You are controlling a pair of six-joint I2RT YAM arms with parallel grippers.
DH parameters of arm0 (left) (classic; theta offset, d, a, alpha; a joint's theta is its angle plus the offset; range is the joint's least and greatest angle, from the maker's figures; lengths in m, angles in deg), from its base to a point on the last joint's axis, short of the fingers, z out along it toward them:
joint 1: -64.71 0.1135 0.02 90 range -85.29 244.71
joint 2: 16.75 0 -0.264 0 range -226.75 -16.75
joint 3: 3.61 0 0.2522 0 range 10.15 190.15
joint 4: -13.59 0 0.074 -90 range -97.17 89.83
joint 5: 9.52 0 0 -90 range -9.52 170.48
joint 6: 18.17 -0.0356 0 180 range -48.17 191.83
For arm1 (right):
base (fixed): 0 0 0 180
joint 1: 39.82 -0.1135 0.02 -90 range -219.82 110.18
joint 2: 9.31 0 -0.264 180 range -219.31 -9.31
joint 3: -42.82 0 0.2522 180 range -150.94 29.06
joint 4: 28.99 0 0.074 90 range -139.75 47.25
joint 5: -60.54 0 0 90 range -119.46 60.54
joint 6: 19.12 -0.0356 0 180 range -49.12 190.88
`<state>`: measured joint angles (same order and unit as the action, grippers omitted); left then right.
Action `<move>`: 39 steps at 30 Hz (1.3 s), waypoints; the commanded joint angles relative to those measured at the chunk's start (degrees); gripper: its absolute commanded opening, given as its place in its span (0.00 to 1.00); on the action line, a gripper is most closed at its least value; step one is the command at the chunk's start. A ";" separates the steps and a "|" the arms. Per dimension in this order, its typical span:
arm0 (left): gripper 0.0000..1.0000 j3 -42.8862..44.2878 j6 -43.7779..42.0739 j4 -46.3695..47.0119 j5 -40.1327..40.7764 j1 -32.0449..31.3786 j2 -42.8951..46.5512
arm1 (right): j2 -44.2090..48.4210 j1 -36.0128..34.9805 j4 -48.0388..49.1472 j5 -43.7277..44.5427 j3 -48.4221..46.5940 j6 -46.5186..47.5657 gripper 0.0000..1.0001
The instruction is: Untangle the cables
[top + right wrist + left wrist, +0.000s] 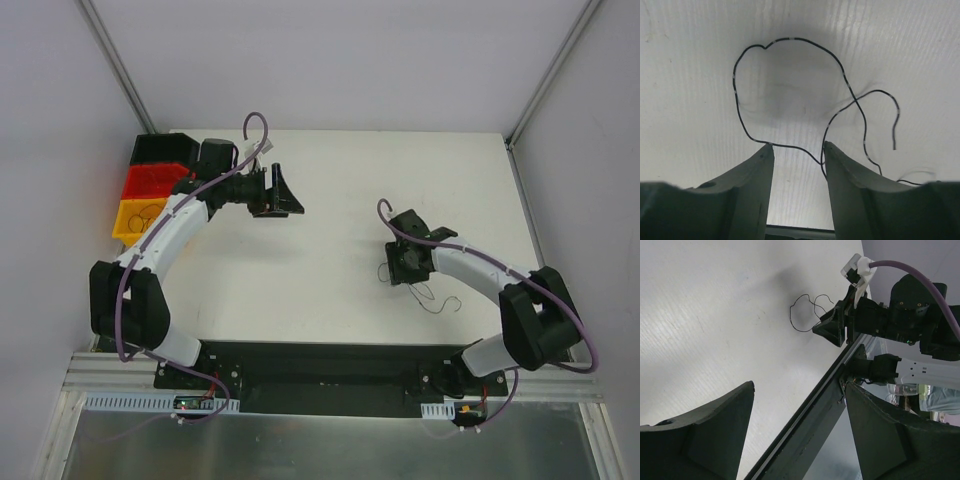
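- Two arms reach over the white counter point(330, 180). The cables point(790, 39) lie on its right half, under and just beside the right pincer point(798, 146).
- I see the right pincer low over the counter with its fingers partly apart. One dark strand runs across the gap between the tips, and the gap is far wider than the strand, so nothing is clamped.
- Ahead of those tips the strand curls into a large loop lying flat. A second curve crosses it on the right and ends in a hooked tail.
- From the top camera I make out more thin strands trailing from that pincer toward the near edge.
- My left pincer point(799, 387) hangs wide open and empty, well apart from the cables, near the black, red and yellow bins point(150, 190) at the far left corner.
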<state>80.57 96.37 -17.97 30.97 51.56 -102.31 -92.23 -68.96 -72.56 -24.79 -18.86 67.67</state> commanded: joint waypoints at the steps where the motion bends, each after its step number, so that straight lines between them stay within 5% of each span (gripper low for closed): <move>1: 0.72 -0.28 -0.19 1.54 -2.08 -0.30 -0.66 | -2.51 -2.32 -3.42 5.89 -2.97 0.57 0.40; 10: 0.72 -0.28 -0.28 1.54 -2.34 -0.30 -1.98 | -5.15 -4.69 -1.31 4.56 -4.02 0.39 0.48; 14: 0.70 -0.10 -0.54 1.63 -3.13 -0.39 -2.24 | -4.10 -5.48 -0.17 3.60 -4.37 0.30 0.16; 16: 0.58 -0.01 -0.80 1.63 -3.57 -0.48 -2.15 | -2.26 -5.48 0.97 1.59 -4.37 -0.05 0.00; 19: 0.52 -0.19 -0.02 3.20 -6.02 -1.26 -2.33 | 2.56 -4.70 2.90 -4.04 -4.29 -1.53 0.00; 25: 0.67 -0.98 -1.15 6.90 -7.79 -7.67 0.30 | 13.03 1.36 10.28 -20.55 -1.65 -14.08 0.00; 31: 0.71 -1.33 -5.46 7.34 -5.68 -15.06 3.55 | 19.01 2.08 21.60 -27.77 1.94 -41.31 0.00; 39: 0.72 -1.86 -7.39 7.34 -2.52 -19.10 5.14 | 24.91 -2.32 27.95 -17.95 1.25 -58.04 0.00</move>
<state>79.54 91.69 -12.35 27.19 33.88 -98.77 -69.17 -69.99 -49.87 -46.34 -15.50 21.64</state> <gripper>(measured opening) 0.714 0.009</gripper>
